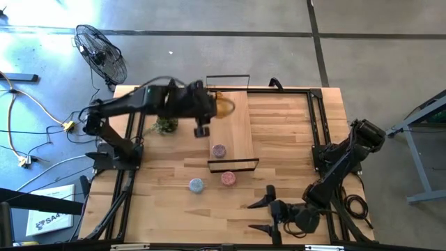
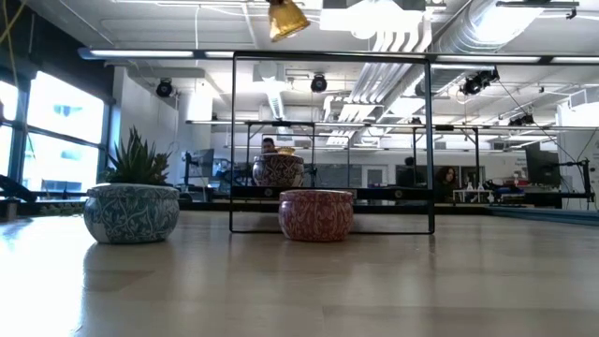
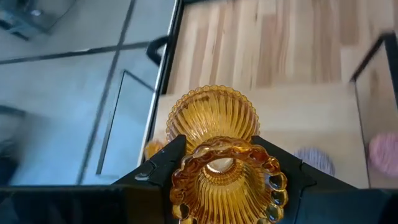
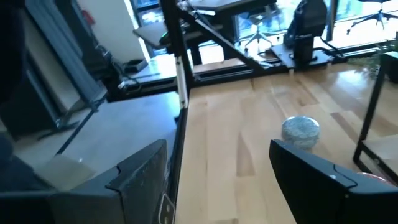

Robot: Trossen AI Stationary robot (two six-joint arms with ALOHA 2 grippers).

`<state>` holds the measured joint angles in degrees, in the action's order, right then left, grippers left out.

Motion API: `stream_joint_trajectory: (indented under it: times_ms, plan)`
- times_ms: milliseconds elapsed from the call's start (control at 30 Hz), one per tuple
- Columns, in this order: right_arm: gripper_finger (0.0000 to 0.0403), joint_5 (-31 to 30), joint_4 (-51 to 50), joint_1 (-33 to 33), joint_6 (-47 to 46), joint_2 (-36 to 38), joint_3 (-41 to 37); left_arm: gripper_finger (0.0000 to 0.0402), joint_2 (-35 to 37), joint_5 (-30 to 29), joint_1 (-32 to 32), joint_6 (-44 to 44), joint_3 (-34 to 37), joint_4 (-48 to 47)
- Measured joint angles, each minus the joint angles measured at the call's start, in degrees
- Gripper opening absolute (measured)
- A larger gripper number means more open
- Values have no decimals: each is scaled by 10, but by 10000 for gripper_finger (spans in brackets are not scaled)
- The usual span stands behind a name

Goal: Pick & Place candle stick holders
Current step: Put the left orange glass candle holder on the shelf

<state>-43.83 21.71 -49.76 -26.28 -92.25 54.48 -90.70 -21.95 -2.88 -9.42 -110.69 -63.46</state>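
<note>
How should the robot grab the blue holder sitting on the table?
Probably from straight above, with the fingers closing across the round sides of the blue holder. It is low, round and upright, so there is no handle or stem to catch. It stands apart from the pink holder, leaving room for fingers. The open right gripper is nearest.

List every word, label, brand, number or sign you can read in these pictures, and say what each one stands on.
"SA…": dark letters, cut off, on a white sheet lying on the floor beside the table's left corner in the high view; the rest is too small to read.
No lettering shows on the amber holder, the wooden board or the potted plant.
</note>
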Motion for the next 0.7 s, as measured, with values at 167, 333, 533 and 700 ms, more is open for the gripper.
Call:
stream_joint_trajectory:
  times_ms: [167, 333, 533, 700]
  plan:
    - [275, -22, 0, -2, -18, 0, 0, 151, -7, 96, -84, -13, -1, 45]
    - [258, -32, 1, -2, -22, 0, 0, 151, -40, 169, -150, -13, -1, 73]
    - [242, -45, 22, -1, -19, 0, 0, 151, -99, 249, -197, -22, -1, 116]
    - [233, -45, 28, -1, -18, 0, 0, 151, -139, 277, -218, -40, 0, 145]
